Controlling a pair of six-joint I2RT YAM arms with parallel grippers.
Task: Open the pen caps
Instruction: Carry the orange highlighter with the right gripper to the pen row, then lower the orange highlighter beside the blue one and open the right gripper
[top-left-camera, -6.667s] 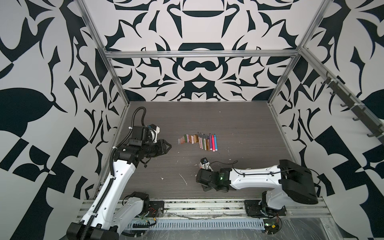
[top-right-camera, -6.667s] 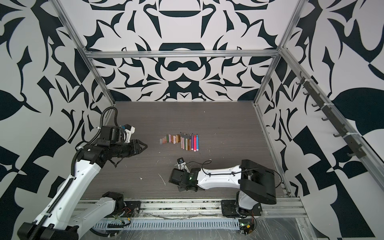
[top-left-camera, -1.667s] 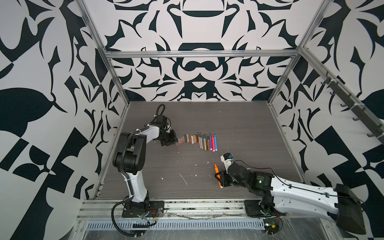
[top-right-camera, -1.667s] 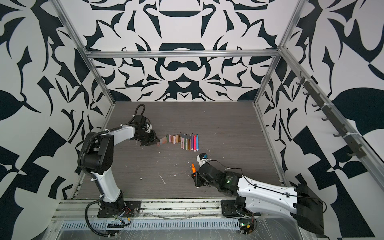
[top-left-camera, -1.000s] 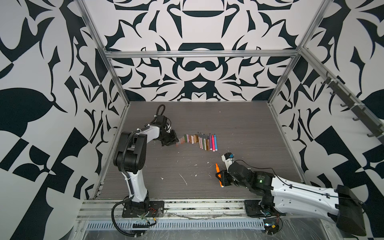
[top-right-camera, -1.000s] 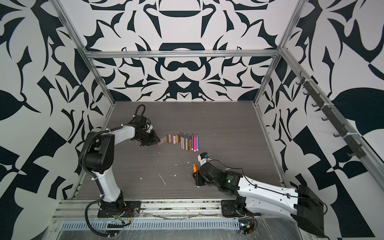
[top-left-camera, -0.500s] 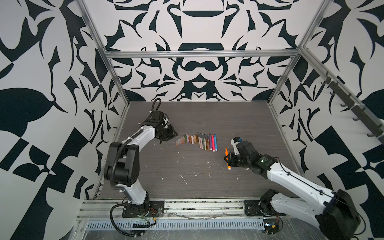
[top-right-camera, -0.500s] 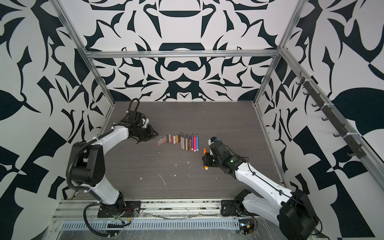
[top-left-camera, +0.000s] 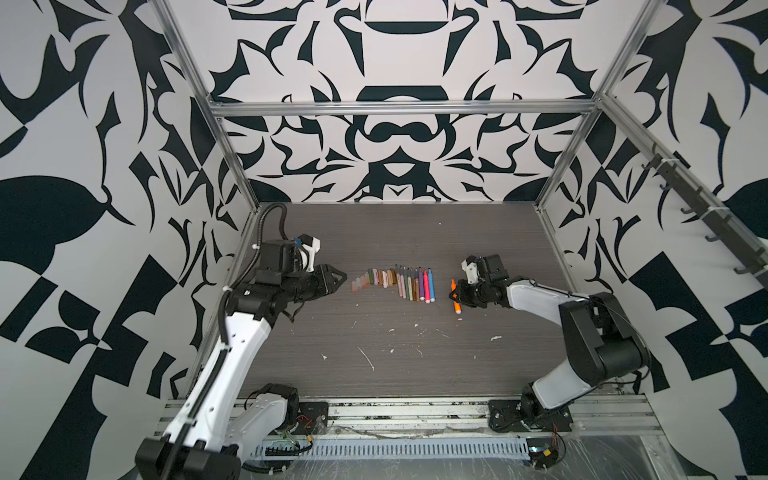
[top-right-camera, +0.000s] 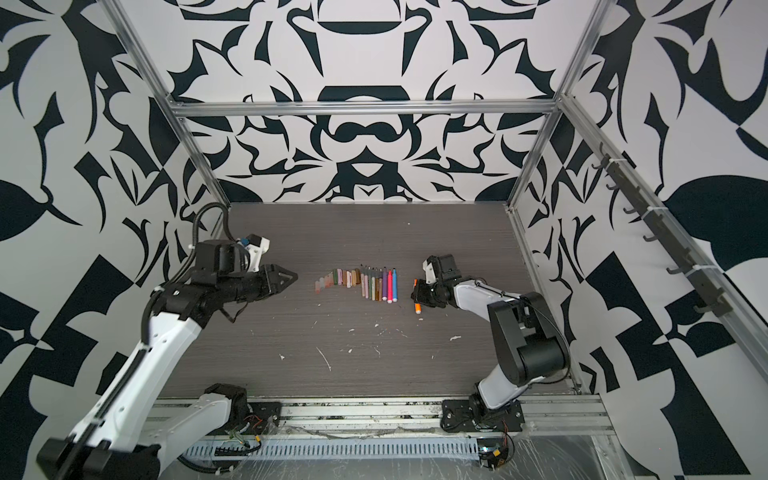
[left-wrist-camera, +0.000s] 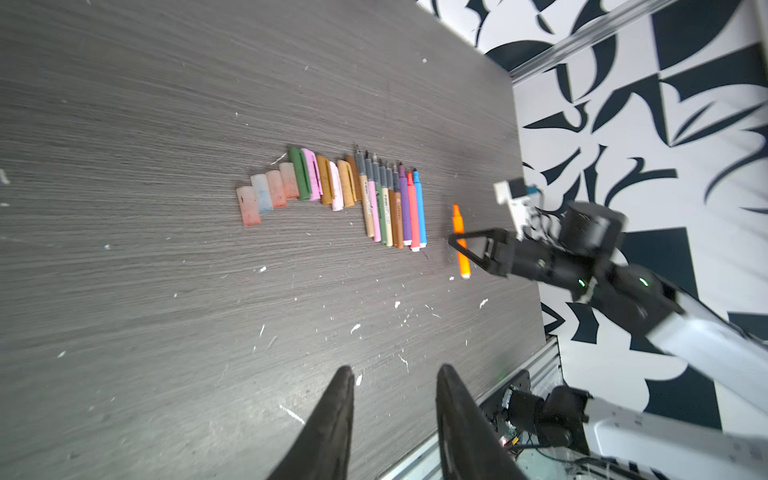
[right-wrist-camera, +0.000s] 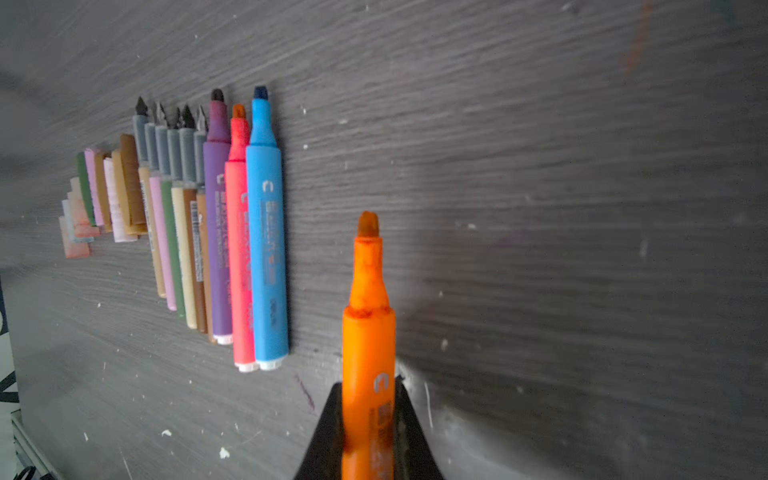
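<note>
Two grippers show in both top views, one on either side of the row on the table (top-left-camera: 395, 374). The left gripper (top-left-camera: 344, 275) hangs off the row's left end, well short of the caps (top-left-camera: 376, 279). The caps lie side by side, and the uncapped pens (top-left-camera: 415, 284) carry the same row on to their right. Past the blue pen at the right end, the right gripper (top-left-camera: 454, 296) is clenched on the orange pen (top-left-camera: 456, 306). That pen is apart from the row and points roughly the same way as the others.

From the left wrist view you can see the left fingers (left-wrist-camera: 340, 399) released, with only bare table in the gap between them. Caps (left-wrist-camera: 307, 183) and pens (left-wrist-camera: 395, 208) lie far ahead, and beyond them the orange pen (left-wrist-camera: 458, 220) sits crosswise in the right gripper (left-wrist-camera: 457, 241).

From the right wrist view, the black fingers (right-wrist-camera: 328, 432) grasp the orange pen (right-wrist-camera: 368, 332) by its barrel. Its felt tip is bare (stained darker than the barrel) and points forward. You cannot tell whether it touches the table. The row of pens (right-wrist-camera: 220, 249) lies just beside it, and the caps (right-wrist-camera: 104, 195) are at the far end. White flecks (right-wrist-camera: 224, 453) dot the table.
</note>
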